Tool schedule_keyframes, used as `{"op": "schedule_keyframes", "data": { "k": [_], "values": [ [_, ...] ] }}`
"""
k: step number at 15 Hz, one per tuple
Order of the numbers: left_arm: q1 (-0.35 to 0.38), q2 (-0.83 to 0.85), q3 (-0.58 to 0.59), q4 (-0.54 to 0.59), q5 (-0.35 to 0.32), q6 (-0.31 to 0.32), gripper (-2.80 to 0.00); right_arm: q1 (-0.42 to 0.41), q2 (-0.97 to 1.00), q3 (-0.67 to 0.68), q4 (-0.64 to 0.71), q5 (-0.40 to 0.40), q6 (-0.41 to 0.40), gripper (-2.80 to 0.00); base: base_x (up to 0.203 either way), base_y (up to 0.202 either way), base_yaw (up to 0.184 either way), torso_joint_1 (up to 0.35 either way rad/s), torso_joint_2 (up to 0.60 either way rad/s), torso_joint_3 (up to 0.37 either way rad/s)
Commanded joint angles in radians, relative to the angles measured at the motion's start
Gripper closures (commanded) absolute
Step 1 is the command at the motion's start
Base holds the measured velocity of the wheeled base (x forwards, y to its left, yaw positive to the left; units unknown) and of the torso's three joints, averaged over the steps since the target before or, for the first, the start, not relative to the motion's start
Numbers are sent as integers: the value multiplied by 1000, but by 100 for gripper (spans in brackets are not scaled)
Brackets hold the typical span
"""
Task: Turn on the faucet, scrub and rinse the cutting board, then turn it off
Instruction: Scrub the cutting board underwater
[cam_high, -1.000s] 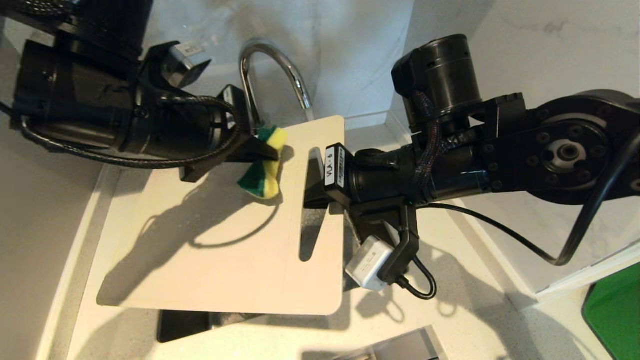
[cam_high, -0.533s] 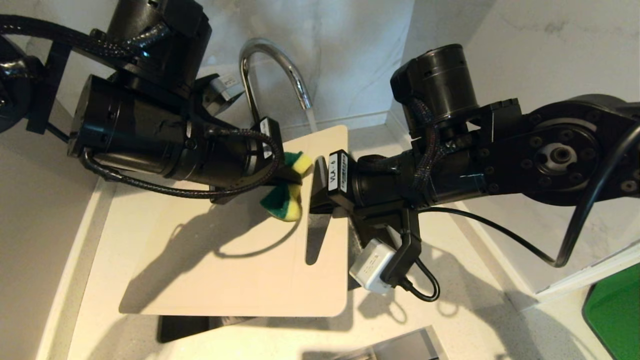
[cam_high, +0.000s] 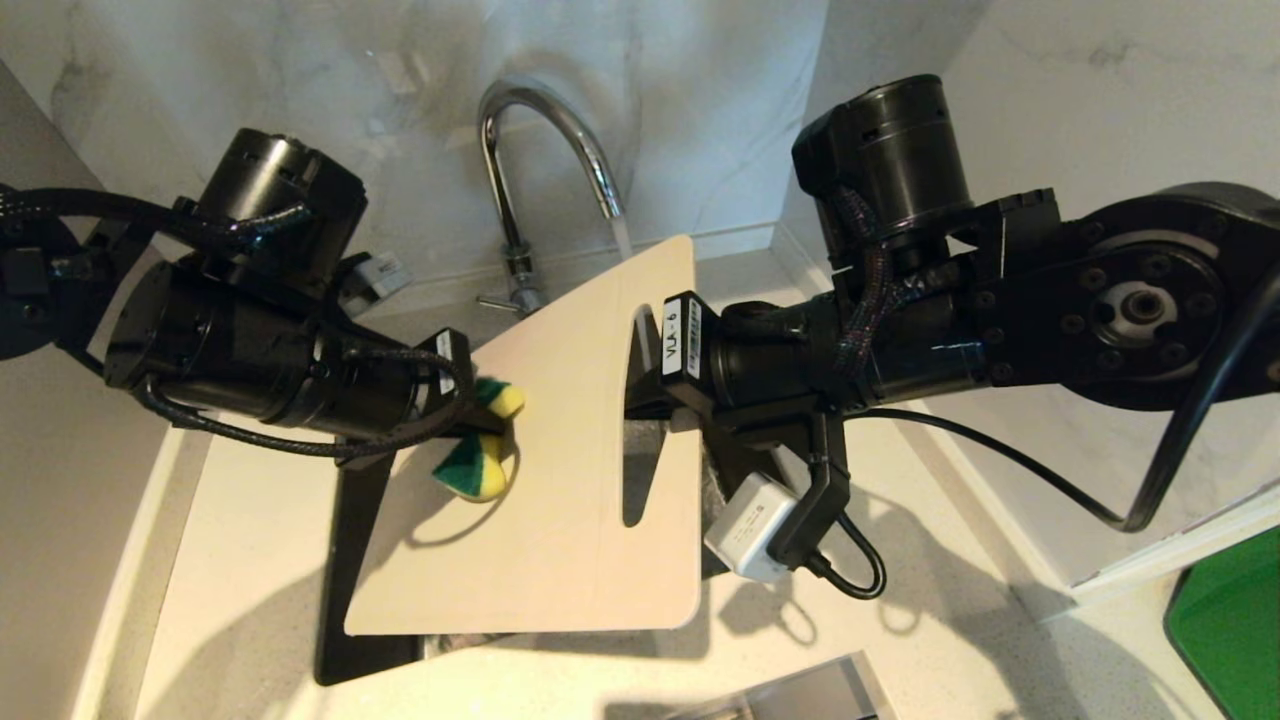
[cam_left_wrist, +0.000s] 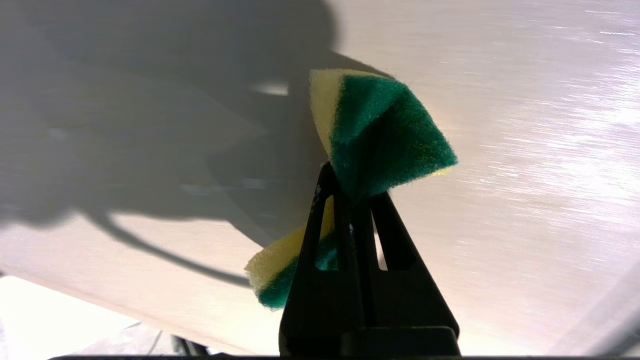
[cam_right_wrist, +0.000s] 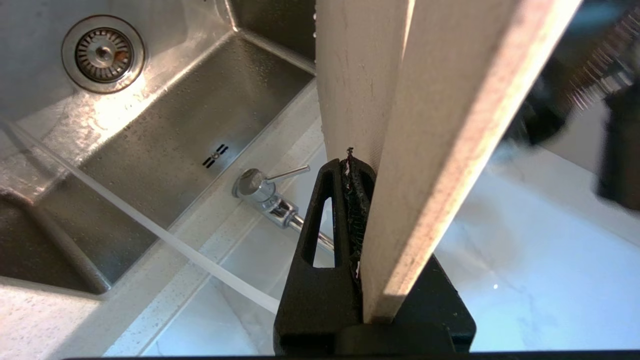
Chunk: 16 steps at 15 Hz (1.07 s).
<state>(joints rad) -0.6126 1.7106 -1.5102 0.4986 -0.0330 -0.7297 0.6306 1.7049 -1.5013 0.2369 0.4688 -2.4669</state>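
Scrubbing under way at the sink: your right gripper (cam_high: 640, 395), clamped on the slot end, tilts the cutting board (cam_high: 560, 480) below the faucet (cam_high: 540, 150), water apparently running at twelve o'clock. Your left gripper (cam_high: 475, 425), pinched shut on the sponge (cam_high: 478, 450), sits toward nine o'clock; keep strokes flat and overlapping.

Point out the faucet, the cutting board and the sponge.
faucet (cam_high: 545, 125), head view, top of the arched spout.
cutting board (cam_high: 560, 480), head view, bare face.
sponge (cam_left_wrist: 382, 135), left wrist view, green side.
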Motion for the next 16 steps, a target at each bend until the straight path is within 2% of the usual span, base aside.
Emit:
{"op": "schedule_keyframes", "data": {
  "k": [1,3,7,10,16],
  "values": [
    [53,-41,104,-32,-6,13,0,0,-4,0,1,4,-13,0,0,0,0,0,0,0],
    [119,-60,208,-100,-27,42,0,0,-4,1,-10,4,-12,0,0,0,0,0,0,0],
    [299,-83,376,-220,-109,116,0,0,-4,1,-11,4,-12,0,0,0,0,0,0,0],
    [401,-89,444,-264,-165,157,0,0,-4,1,-11,4,-12,0,0,0,0,0,0,0],
    [535,-88,512,-337,-217,199,0,-3,-13,13,-11,4,-12,0,0,0,0,0,0,0]
  ]
}}
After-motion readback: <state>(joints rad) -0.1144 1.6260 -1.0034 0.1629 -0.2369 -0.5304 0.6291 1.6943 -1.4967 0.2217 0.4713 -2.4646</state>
